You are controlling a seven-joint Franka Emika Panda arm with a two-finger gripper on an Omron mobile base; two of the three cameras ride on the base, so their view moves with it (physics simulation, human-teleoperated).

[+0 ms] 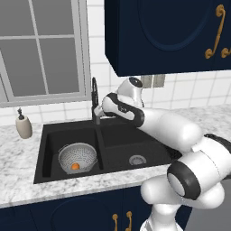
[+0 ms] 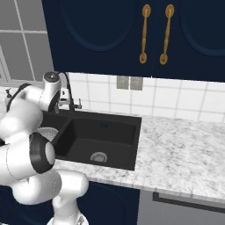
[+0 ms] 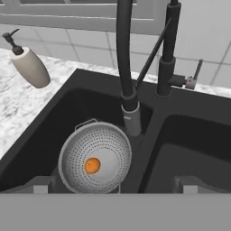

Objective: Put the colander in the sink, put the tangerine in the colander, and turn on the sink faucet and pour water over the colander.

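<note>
Closest to the hand camera, the two grey fingertips (image 3: 43,186) of the gripper (image 3: 115,187) poke up at the bottom edge, set far apart with nothing between them, so the claw stands wide and empty. Just past them sits the colander (image 3: 95,158), resting on the floor of the left basin of the black sink (image 3: 58,97), with the tangerine (image 3: 92,165) lying inside it near the middle of its bottom. The sink faucet (image 3: 128,67) rises from the back ledge by the centre divider, and its spout end hangs above the colander's far rim, toward the divider. Its small side lever (image 3: 195,76) sticks out to the right. A beige soap dispenser (image 3: 28,63) stands on the marble counter (image 3: 18,113) left of the sink. From the left base view the arm (image 1: 149,119) reaches over the right basin toward the tap, and the colander (image 1: 77,158) with the orange fruit (image 1: 75,166) shows in the left basin
</note>
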